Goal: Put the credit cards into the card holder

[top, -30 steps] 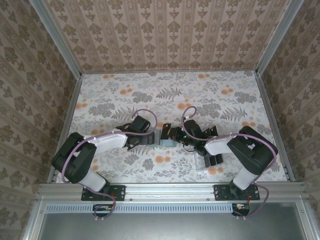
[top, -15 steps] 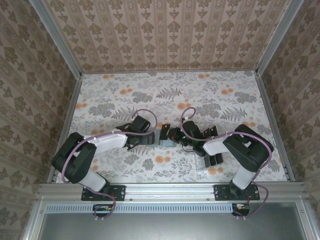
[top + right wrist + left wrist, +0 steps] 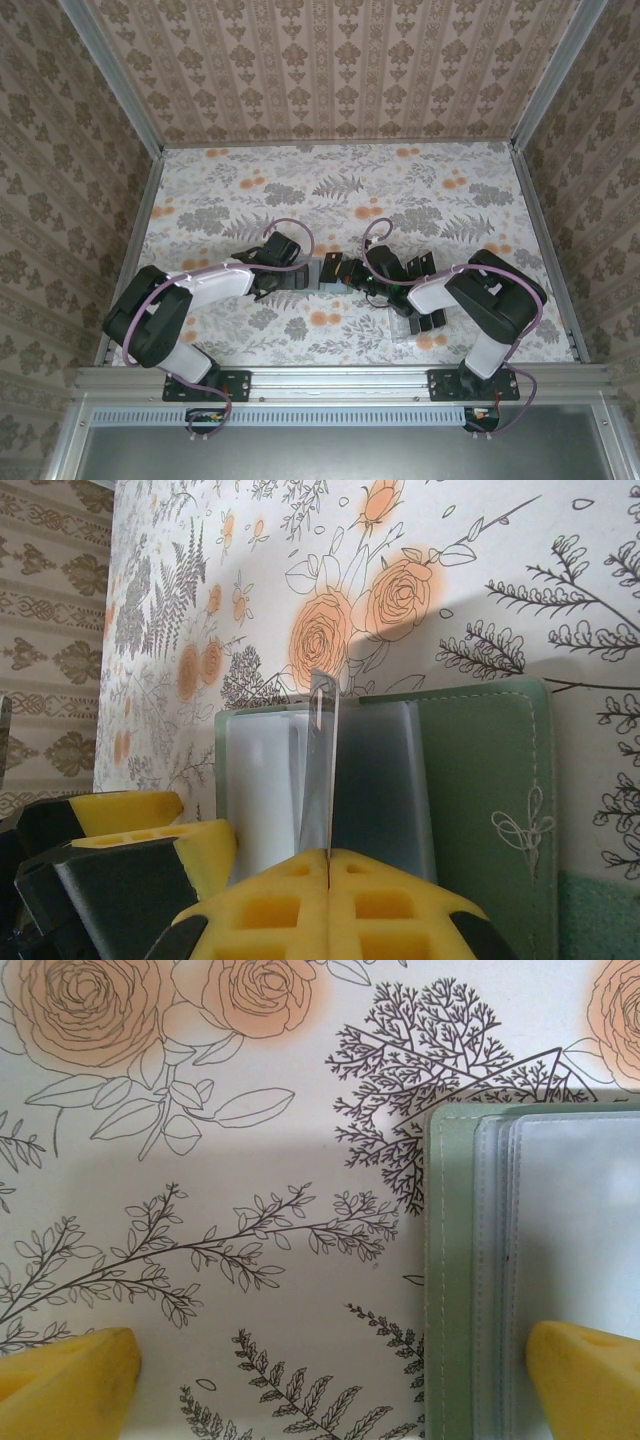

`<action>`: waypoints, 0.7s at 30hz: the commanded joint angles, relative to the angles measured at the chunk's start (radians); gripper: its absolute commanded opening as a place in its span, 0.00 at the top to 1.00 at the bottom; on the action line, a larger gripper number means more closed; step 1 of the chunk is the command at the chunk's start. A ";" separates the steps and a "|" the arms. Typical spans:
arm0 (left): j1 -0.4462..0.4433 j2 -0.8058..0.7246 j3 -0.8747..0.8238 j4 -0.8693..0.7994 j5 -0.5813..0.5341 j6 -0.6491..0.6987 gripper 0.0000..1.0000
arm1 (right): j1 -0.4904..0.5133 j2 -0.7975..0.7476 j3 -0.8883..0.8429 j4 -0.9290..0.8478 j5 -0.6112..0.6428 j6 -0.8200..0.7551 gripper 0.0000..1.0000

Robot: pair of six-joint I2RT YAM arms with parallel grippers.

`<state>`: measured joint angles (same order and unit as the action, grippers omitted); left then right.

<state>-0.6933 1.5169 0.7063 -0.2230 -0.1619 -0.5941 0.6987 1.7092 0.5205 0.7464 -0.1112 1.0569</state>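
- Right pincer [image 3: 328, 858] is pressed together on one credit card [image 3: 323, 770], seen edge-on above the open card holder [image 3: 480, 780], which lies flat on the worktop [image 3: 200, 1160].
- Left pincer [image 3: 330, 1380] is spread wide, one pad over the holder's sleeves.
- Since a second ago the right arm has edged slightly left; the left arm is unchanged.
- Further dark cards [image 3: 432, 319] by the right arm are half hidden and uncountable.

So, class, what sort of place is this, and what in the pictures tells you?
Probably a robot test cell, not a home: a left arm and right arm bolted to an aluminium rail, wallpaper-patterned panels on three sides, and a floral-print table cover.
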 commanded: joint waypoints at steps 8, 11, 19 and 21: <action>0.005 -0.001 -0.031 -0.075 -0.038 -0.006 0.00 | 0.005 0.004 -0.019 0.027 0.018 0.015 1.00; 0.005 0.000 -0.031 -0.075 -0.038 -0.007 0.00 | 0.007 0.012 -0.018 0.031 0.012 0.019 1.00; 0.005 0.000 -0.033 -0.074 -0.039 -0.007 0.00 | 0.020 0.041 -0.008 0.056 -0.015 0.025 1.00; 0.004 0.000 -0.033 -0.073 -0.039 -0.008 0.00 | 0.022 0.047 -0.006 0.060 -0.018 0.026 1.00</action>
<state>-0.6933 1.5169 0.7063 -0.2230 -0.1642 -0.5945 0.7120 1.7329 0.5152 0.7868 -0.1139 1.0779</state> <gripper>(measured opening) 0.997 0.064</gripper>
